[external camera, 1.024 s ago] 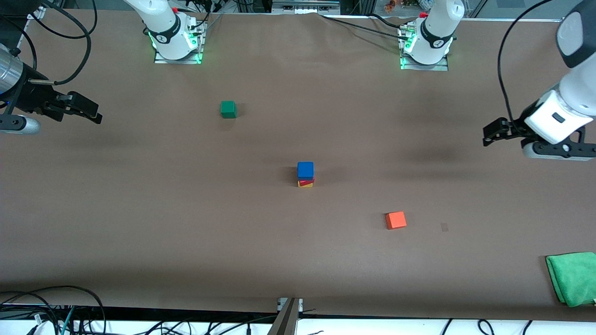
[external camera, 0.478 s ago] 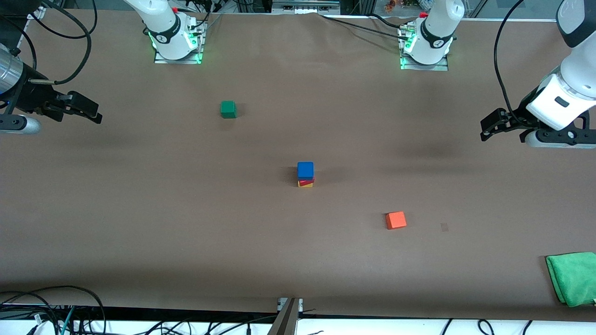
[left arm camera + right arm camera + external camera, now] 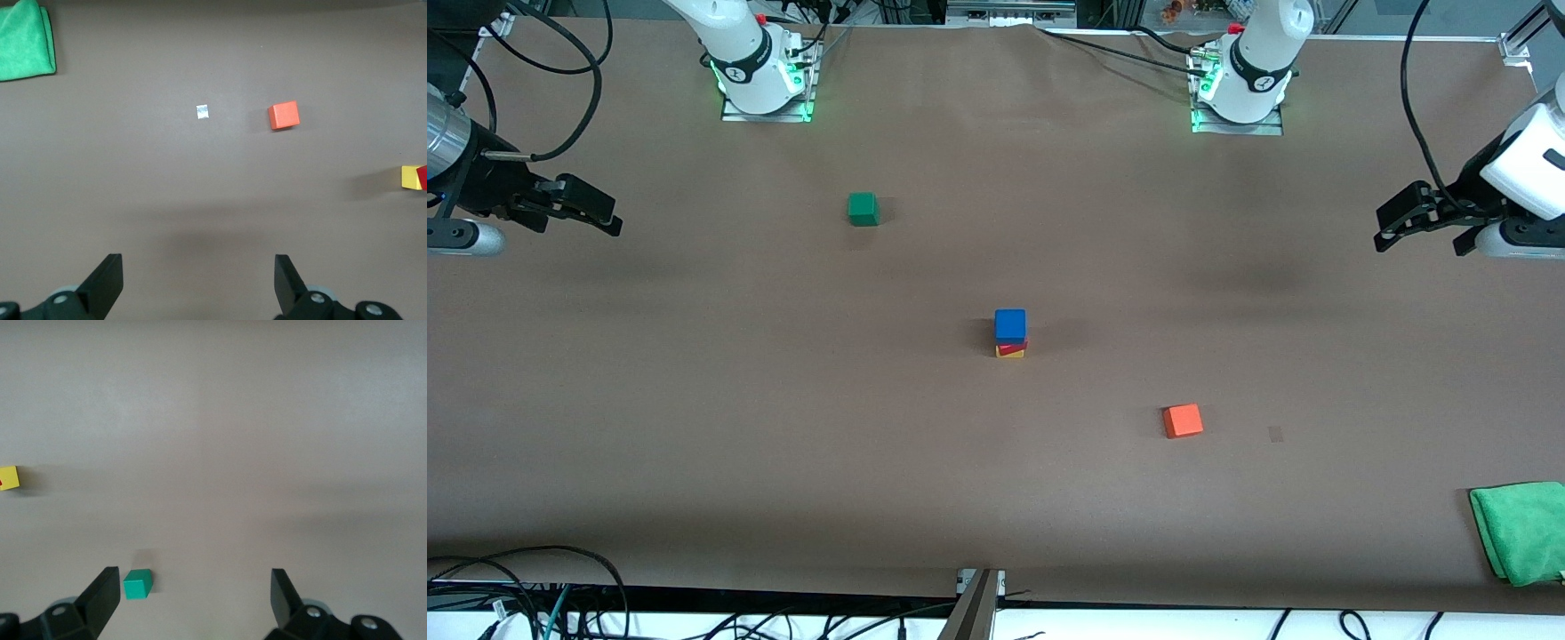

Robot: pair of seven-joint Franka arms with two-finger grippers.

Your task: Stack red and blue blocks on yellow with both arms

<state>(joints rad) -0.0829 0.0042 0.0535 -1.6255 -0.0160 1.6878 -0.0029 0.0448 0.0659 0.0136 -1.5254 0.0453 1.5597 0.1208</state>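
stack status: blue block (image 3: 1010, 324) sits on red block (image 3: 1015, 346), which sits on yellow block (image 3: 1009, 353), centre of frame in front view. red is twisted vs. the cubes above and below it; only slivers of red and yellow show under blue. stack looks complete, judged from this layout.

hands: left hand (image 3: 1403, 218) is at right edge of frame, upper half, up over bare table, fingers spread wide, holding nothing. right hand (image 3: 585, 212) is at left edge of frame, upper half, also released and empty, over bare table. both are well apart from the stack.

step in hand (judgement): retreat/park. to do it well: keep both arms high and clear of frame centre, no sweep across the stack, no table bump; the twisted red layer cuts the support margin, so vibration could topple blue. no regrasp needed unless alignment spec is strict.

surface: table (image 3: 783, 444) is covered w/ brown matte sheet, flat, lightly creased. distractors: green cube (image 3: 863, 209) upper left of centre, orange cube (image 3: 1183, 420) lower right of centre, green cloth (image 3: 1520, 531) at lower right corner, small pale scrap (image 3: 203, 112) just beside orange cube.

room: arm bases w/ green lights along top edge; cables along bottom left.
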